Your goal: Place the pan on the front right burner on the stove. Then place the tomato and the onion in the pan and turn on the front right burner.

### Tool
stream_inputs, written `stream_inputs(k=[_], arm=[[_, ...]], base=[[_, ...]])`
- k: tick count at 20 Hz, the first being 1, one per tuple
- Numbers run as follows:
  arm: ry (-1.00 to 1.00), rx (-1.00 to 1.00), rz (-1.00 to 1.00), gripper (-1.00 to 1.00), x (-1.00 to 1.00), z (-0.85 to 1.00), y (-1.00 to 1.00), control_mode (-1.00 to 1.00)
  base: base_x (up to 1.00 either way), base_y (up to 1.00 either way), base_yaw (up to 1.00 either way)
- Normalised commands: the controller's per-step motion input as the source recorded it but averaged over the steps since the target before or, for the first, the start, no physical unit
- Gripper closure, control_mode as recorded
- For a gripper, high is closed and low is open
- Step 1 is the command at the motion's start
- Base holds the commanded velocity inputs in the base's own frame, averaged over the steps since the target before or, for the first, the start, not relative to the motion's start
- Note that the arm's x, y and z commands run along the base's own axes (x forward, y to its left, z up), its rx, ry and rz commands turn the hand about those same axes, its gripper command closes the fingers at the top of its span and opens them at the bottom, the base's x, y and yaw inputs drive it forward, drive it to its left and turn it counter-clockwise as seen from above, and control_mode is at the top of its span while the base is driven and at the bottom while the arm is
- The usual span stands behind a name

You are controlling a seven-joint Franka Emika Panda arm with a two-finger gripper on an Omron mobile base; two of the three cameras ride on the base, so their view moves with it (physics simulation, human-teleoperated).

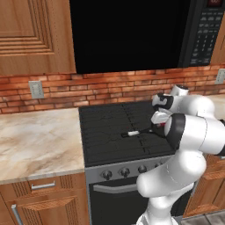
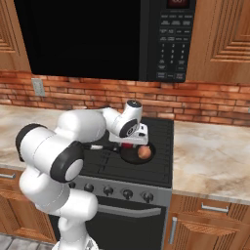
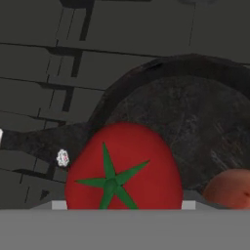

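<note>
The stove carries the pan on its front right burner. The onion lies in the pan. The gripper pinches the tomato just above the pan. Only the digits on the microwave keypad are readable.

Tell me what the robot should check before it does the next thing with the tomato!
1. pan sits on the front right burner: ok.
2. onion already in the pan: ok.
3. tomato is over the pan: ok.
4. Tomato resting on the pan floor: not yet.
5. Jaws of the gripper shut on the tomato or let go: shut on it.
6. Burner turned on: cannot tell.
</note>
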Motion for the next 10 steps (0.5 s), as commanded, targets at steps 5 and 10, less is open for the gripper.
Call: stream_inputs(k=[5,10], arm=[[0.0,-0.01,0.0,1.0,0.0,-0.18,0.0,-1.0],[0.0,-0.01,0.0,1.0,0.02,-0.15,0.0,-1.0]], base=[[0.0,0.0,0.0],[0.0,0.0,0.0]])
